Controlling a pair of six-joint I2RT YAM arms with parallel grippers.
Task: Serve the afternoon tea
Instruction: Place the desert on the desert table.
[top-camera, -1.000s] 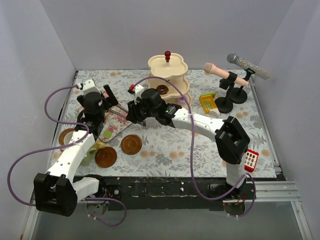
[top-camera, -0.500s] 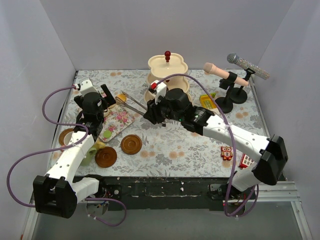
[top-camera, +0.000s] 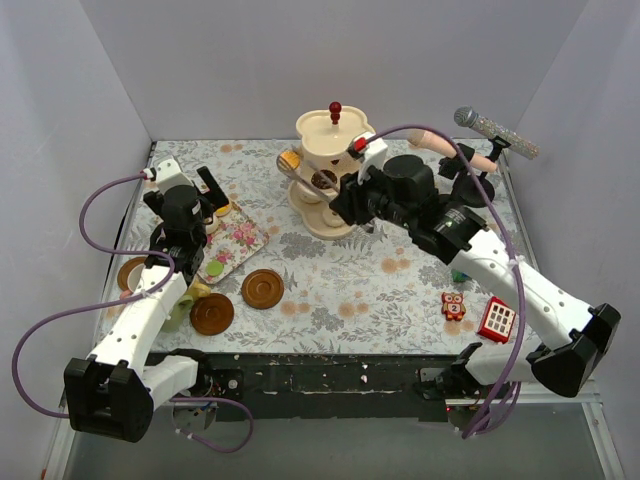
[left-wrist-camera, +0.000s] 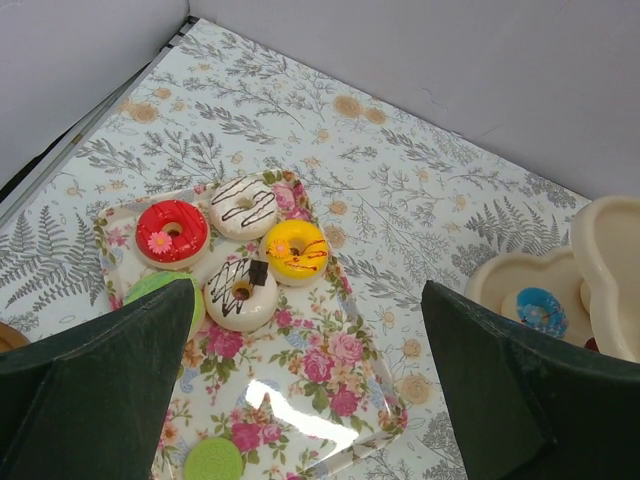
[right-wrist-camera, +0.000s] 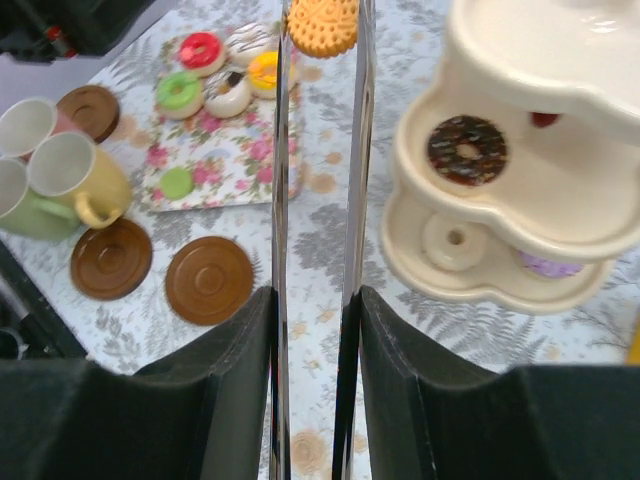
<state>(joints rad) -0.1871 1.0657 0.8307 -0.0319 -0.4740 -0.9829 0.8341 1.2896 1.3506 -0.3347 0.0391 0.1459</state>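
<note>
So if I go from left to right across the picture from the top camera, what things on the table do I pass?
Brown saucer at the left edge → floral tray → three-tier stand → small red block → larger red block.

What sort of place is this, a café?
Likely a robot test booth: plain white walls around one table, two robot arms, and a toy tiered stand with toy donuts.
</note>
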